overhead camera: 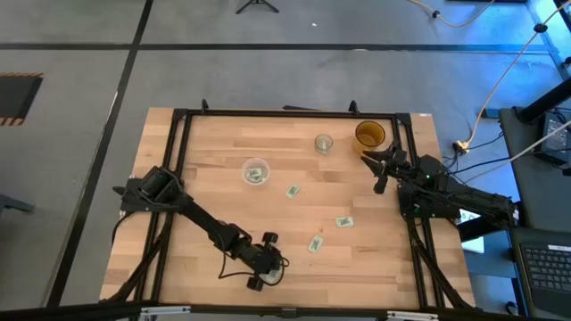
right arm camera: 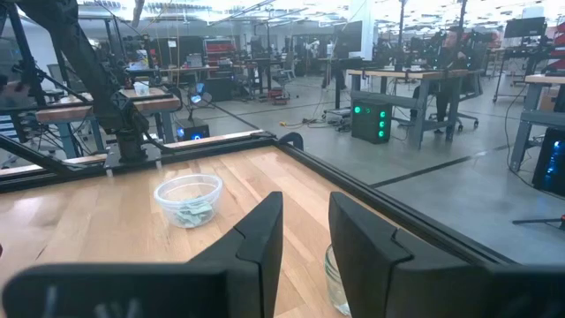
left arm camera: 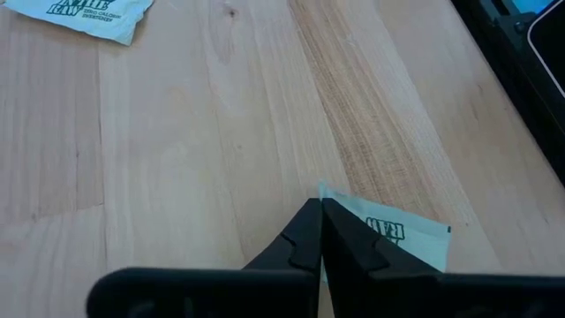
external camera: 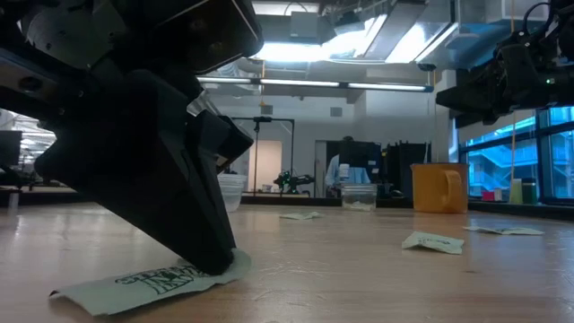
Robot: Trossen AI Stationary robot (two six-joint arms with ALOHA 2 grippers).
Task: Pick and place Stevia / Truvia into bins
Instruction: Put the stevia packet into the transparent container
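Pale green Stevia sachets lie flat on the wooden table: one (overhead camera: 293, 191) in the middle, two (overhead camera: 343, 221) (overhead camera: 315, 243) nearer the near edge. My left gripper (left arm camera: 320, 207) is down at the near edge, shut on another sachet (left arm camera: 402, 240), which also shows in the low view (external camera: 148, 285). A wide clear cup (overhead camera: 256, 171) with sachets in it stands left of centre, also seen in the right wrist view (right arm camera: 188, 201). My right gripper (right arm camera: 305, 231) hangs open above the far right part of the table, touching nothing. My left gripper pinches the sachet by one end (left arm camera: 325, 191), which sticks out just past the fingertips (left arm camera: 309, 221). The fingers slant down onto it from above. The rest of the sachet (external camera: 134, 289) lies flat on the table.
A small clear cup (overhead camera: 323, 143) and a yellow mug-like cup (overhead camera: 368, 135) stand near the far right corner, close to my right gripper (overhead camera: 384, 167). A black frame rail (overhead camera: 285, 113) runs along the table's edges. Bare wood lies between the loose sachets.
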